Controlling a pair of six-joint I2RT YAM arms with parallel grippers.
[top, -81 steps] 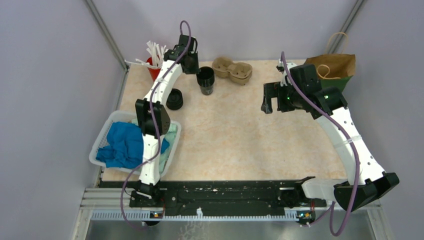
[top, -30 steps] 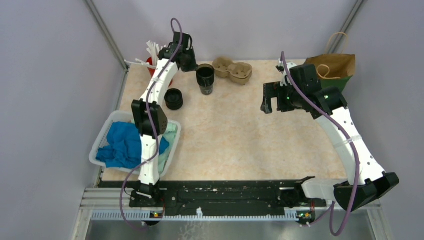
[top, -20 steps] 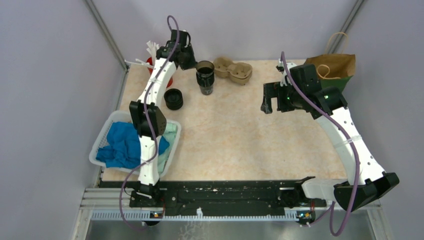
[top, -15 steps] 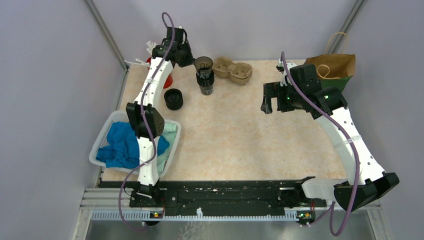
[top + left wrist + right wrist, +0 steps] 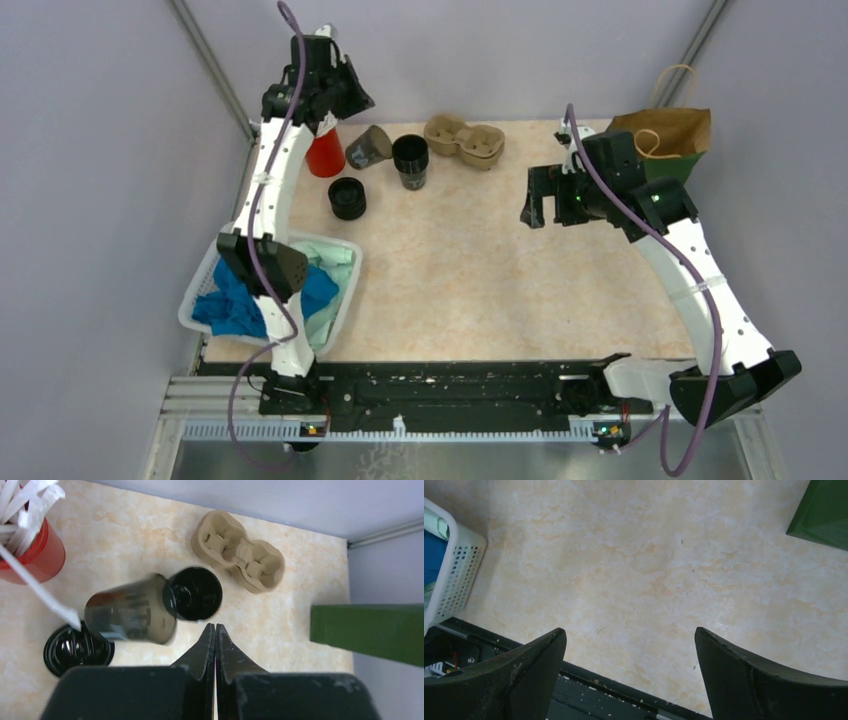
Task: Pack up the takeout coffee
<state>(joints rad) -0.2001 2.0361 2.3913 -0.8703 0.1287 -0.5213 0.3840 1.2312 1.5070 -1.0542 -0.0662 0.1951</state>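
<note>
The takeout coffee, a small black cup with a round black top, stands upright at the back of the table. A second dark cup with a brownish inside lies tilted just left of it and shows blurred in the left wrist view. A loose black lid rests nearer, also seen in the left wrist view. My left gripper hangs high above the back left, its fingertips pressed together on nothing. My right gripper hovers wide open over bare table.
A red cup of white sticks stands at the back left. The brown pulp cup tray lies right of the cups. A green paper bag, brown inside, stands at back right. A white basket of blue cloth sits front left.
My left arm rose up and back to the left, away from the black cup. The dark cup that came up out of it now lies tilted beside it. The right arm stayed put.
</note>
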